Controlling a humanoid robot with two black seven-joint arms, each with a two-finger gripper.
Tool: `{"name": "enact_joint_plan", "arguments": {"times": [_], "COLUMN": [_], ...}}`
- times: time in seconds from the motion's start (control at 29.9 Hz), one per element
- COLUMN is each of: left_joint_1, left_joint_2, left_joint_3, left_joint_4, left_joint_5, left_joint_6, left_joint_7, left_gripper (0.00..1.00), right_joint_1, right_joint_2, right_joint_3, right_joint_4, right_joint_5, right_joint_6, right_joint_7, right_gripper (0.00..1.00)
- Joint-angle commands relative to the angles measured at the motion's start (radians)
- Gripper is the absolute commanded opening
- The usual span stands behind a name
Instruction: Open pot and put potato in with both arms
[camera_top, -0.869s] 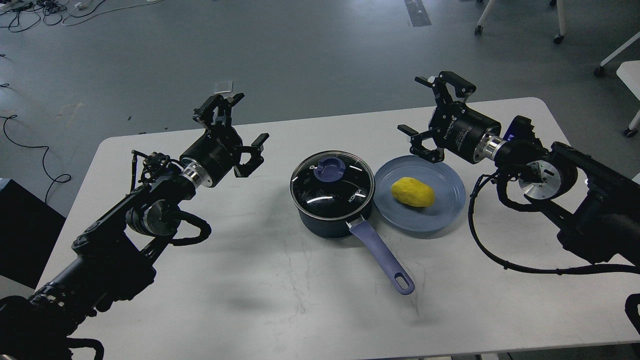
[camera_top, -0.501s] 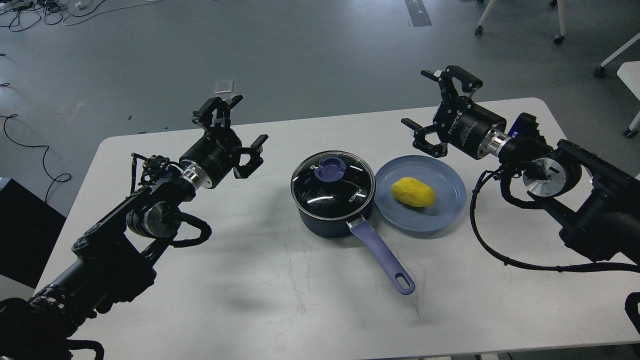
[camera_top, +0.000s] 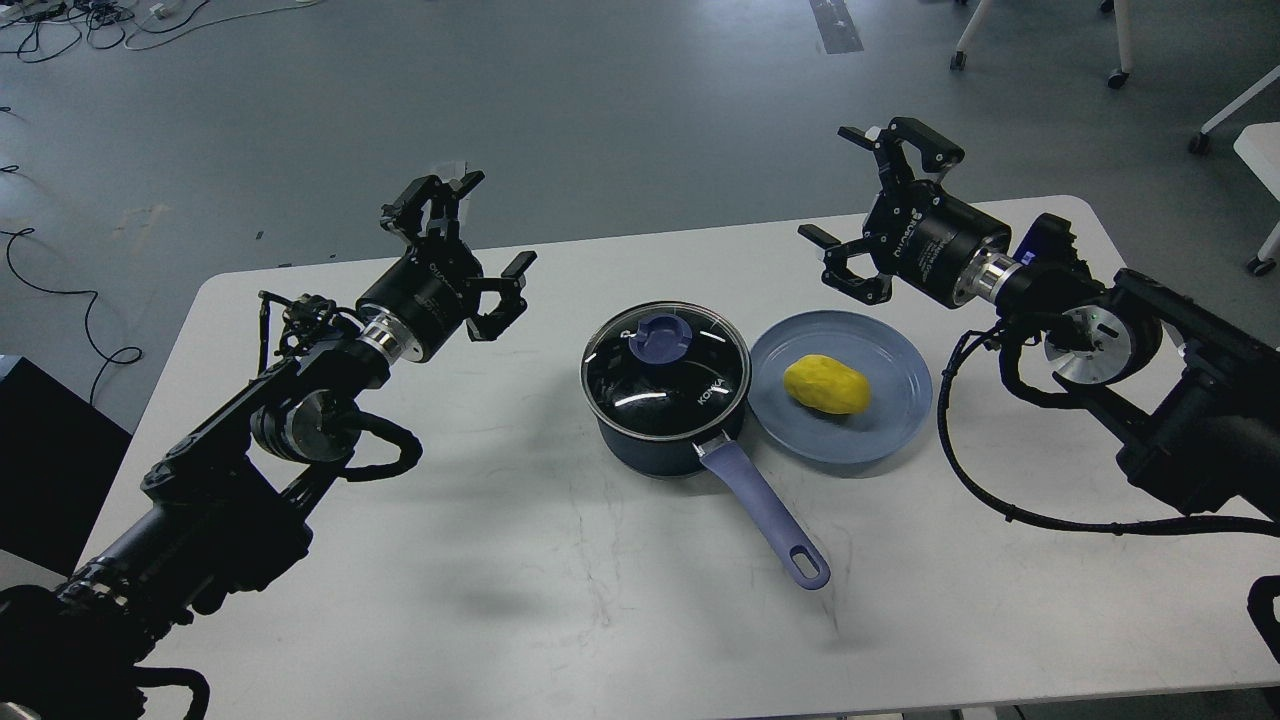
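Glass lid (camera_top: 664, 362) sits on the pot (camera_top: 668, 392) at frame centre, and the yellow potato (camera_top: 827, 385) lies on the blue plate (camera_top: 880, 428) just right of it. Nothing is done yet: left gripper (camera_top: 478, 228) and right gripper (camera_top: 868, 185) hover with jaws spread, holding nothing.

Potato (camera_top: 827, 385) on plate (camera_top: 895, 425), right of lidded pot (camera_top: 666, 385).

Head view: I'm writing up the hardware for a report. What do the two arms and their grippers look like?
Both arms are matte black with thick rounded links. Each has a shiny silver ring behind the wrist and a round silver joint cap further back. Loose black cables loop outside each arm. The left gripper and right gripper are black, with two skeletal linked fingers on a cylindrical body bearing small white lettering. A blue part shows behind the right wrist.
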Motion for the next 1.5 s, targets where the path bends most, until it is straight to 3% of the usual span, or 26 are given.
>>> {"name": "enact_joint_plan", "arguments": {"times": [0.0,1.47], "left_joint_1": [-0.015,-0.077], "left_joint_2": [0.006,0.019], "left_joint_3": [0.001,0.021], "left_joint_4": [0.0,0.015], "left_joint_5": [0.0,0.02], "left_joint_6": [0.002,-0.001], "left_joint_7": [0.001,0.014], "left_gripper": [0.98,0.98], "right_joint_1": [0.003,0.076], "right_joint_2": [-0.002,0.006], "right_joint_3": [0.004,0.02], "right_joint_4": [0.001,-0.075], "right_joint_5": [0.0,-0.034], "right_joint_6": [0.007,0.01], "right_joint_7": [0.001,-0.014], "right_gripper": [1.0,1.0]}}
